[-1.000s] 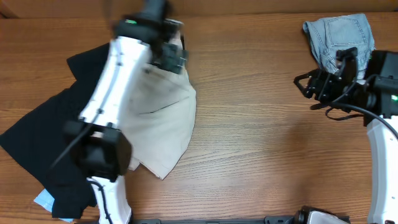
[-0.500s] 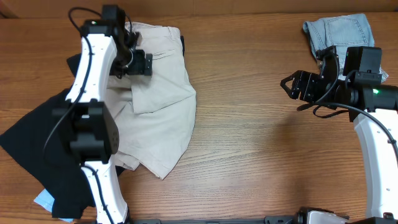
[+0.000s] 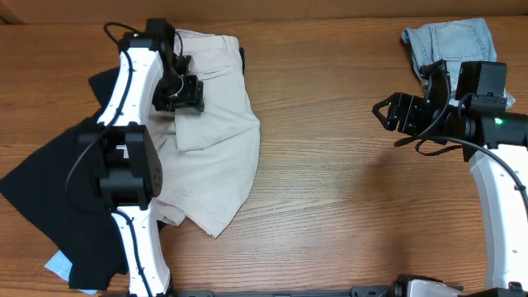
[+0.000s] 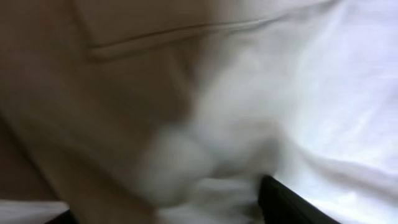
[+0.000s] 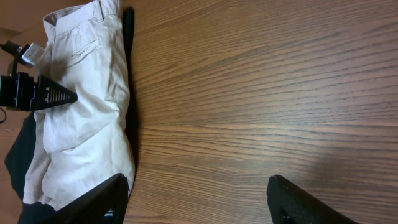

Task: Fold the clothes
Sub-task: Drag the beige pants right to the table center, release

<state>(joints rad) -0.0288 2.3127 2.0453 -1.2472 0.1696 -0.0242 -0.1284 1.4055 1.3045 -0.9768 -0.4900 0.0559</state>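
The cream-beige shorts (image 3: 219,124) lie spread at the table's left, partly over the big black top (image 3: 49,181). My left gripper (image 3: 183,97) is pressed down onto the upper left part of the shorts. In the left wrist view, blurred cream cloth (image 4: 205,124) bulges between its dark fingers (image 4: 286,202), and whether it is pinched does not show. My right gripper (image 3: 388,114) hovers open over bare wood at the right, its fingers (image 5: 102,199) wide apart with nothing between them. The small light-blue denim shorts (image 3: 450,41) lie bunched at the far right corner, behind the right arm.
A scrap of pale-blue cloth (image 3: 58,266) peeks out under the black top at the front left. Bare wooden table (image 3: 330,165) stretches between the two arms. The right wrist view also takes in the cream shorts (image 5: 81,93) and the left arm (image 5: 31,93).
My left arm swung from over the shorts to their upper left and came down onto the cloth, its jaws narrowing. The right gripper shifted slightly left, then held still.
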